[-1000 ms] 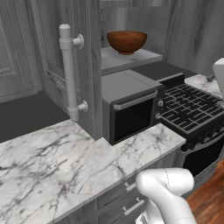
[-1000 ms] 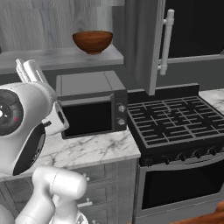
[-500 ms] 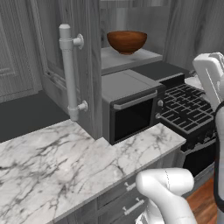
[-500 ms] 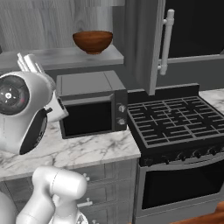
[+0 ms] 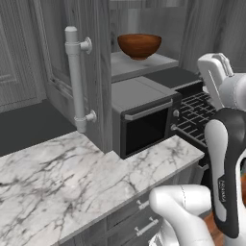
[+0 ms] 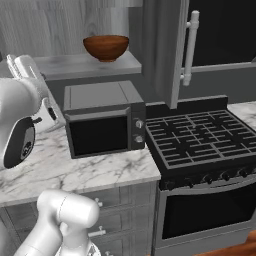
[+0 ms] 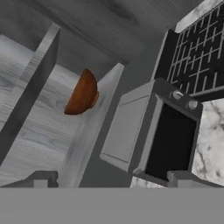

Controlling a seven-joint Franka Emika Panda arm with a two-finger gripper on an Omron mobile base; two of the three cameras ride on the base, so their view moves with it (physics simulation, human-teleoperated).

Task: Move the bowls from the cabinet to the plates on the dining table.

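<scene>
One brown bowl sits upright on the grey shelf of the open cabinet, above the microwave. The hand view is rolled, so there the bowl appears on its side against the cabinet shelf. My gripper is open with nothing between its fingers. It is well short of the bowl and aimed toward the shelf and microwave. In the left base view my white hand is raised at the right, level with the shelf. The plates and the dining table are out of view.
A black microwave stands on the marble counter under the shelf. A gas stove lies to its right. The open door's bar handle juts out on the left.
My arm has swung up and in toward the cabinet, showing further into the left base view. The gripper stays open. The bowl and the base have not moved.
</scene>
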